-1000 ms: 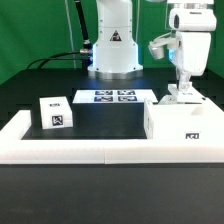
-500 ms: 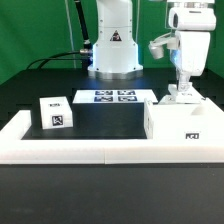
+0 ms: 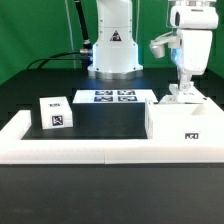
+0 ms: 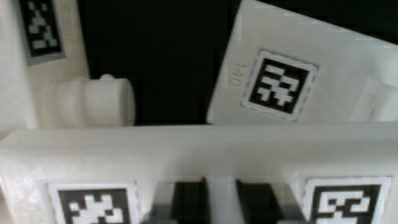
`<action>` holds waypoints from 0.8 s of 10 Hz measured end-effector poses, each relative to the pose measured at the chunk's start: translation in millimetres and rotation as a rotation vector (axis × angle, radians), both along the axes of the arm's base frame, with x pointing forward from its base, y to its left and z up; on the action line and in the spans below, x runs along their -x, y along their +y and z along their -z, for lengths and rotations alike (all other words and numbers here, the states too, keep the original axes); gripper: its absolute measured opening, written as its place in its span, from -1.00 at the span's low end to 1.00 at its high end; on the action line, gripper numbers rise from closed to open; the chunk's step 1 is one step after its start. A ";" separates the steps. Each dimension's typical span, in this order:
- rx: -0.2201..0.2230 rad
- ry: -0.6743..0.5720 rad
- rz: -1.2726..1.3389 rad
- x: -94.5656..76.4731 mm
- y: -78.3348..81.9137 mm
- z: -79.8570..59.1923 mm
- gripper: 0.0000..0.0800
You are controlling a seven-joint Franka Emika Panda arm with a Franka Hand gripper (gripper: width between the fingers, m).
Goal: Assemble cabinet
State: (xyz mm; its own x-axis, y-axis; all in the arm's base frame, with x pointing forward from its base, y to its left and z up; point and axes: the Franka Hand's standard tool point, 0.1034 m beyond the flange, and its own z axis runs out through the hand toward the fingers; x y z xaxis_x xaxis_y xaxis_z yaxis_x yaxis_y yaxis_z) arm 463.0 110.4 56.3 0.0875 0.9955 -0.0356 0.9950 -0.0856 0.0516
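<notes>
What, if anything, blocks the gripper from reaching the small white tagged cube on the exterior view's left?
Probably yes, nothing does. The small white tagged cube stands alone on the black table, open from above; the gripper sits low at the large white box body and would likely lift first.

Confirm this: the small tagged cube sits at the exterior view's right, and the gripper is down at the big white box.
One thing is wrong: the small tagged cube sits at the exterior view's left, not its right, as the exterior view shows. The gripper is indeed down at the big white box.
</notes>
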 end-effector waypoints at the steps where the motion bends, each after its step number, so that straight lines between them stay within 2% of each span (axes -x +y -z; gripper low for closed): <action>1: 0.003 0.001 0.003 -4.5 -0.4 -0.3 -0.82; 3: -0.002 -0.003 0.018 -11.5 5.8 1.6 -0.82; 8: -0.003 -0.004 0.016 -12.1 4.8 2.5 -0.82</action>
State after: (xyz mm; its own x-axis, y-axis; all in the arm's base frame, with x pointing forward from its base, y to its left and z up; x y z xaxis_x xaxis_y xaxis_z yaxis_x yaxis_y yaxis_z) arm 475.1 115.2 53.8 0.1033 0.9941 -0.0319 0.9933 -0.1014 0.0552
